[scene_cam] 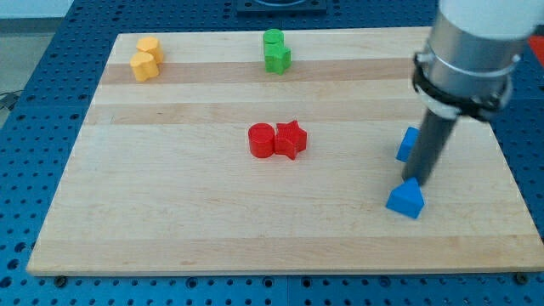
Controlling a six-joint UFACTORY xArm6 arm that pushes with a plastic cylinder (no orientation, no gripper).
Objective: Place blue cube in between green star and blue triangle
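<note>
The blue cube [407, 144] lies near the board's right edge, partly hidden behind my rod. The blue triangle [405, 201] lies just below it, toward the view's bottom. The green star [278, 59] sits at the top centre, touching a green cylinder [273, 39] just above it. My tip [417, 182] is down on the board between the two blue blocks, right beside the cube's lower right and at the triangle's upper edge. It is far to the right of and below the green star.
A red cylinder [261, 140] and a red star [291, 139] touch each other at the board's middle. Two yellow blocks [146, 59] sit together at the top left. The wooden board [170, 221] rests on a blue perforated table.
</note>
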